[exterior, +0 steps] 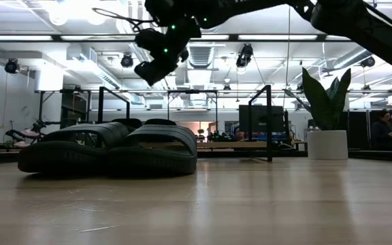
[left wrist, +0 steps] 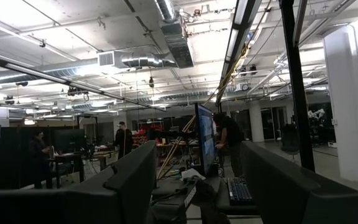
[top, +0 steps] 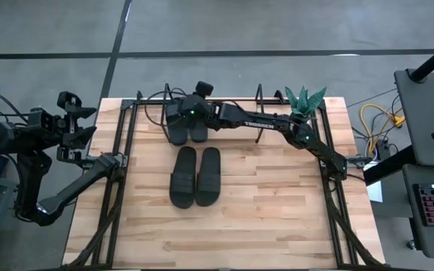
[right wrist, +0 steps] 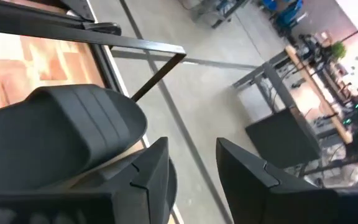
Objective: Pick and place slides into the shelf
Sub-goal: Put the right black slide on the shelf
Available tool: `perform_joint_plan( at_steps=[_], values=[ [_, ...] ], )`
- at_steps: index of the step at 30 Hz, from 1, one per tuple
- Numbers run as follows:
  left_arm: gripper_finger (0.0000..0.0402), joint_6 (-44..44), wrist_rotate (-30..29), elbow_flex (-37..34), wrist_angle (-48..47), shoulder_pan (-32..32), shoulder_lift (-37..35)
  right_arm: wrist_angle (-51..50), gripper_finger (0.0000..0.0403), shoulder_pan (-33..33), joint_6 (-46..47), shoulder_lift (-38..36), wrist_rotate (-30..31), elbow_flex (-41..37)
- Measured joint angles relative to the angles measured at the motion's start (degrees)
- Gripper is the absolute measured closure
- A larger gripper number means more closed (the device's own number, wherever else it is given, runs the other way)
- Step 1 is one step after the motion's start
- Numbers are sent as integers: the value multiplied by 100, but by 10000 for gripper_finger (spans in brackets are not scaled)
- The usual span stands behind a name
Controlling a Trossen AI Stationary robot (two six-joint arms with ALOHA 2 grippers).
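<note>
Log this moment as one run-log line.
right gripper: open above slides on shelf | left gripper: parked off table's left edge | slide pair on table: waiting

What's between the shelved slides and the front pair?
Only bare tabletop, by the high view: the shelved slides sit apart from the front pair.
</note>
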Motion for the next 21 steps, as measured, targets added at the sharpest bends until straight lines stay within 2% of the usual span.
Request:
perform_joint_plan(
  at_steps=[5,8,11,17,21],
  values=[
    [185,0,2,-1,0,2,0,-731,280,57,649,-165,-106,361],
    [185,0,2,0,-18,1,0,-1174,278,126,1075,-529,-684,315],
    [185,1,2,-3,-32,2,0,-1853,278,132,1817,-845,-1806,313],
    [185,0,2,-108,-37,2,0,-3073,287,-15,3036,-1242,-4840,308],
    [185,1,2,-117,-32,2,0,-3704,293,54,3249,-1196,-5814,289]
  ],
)
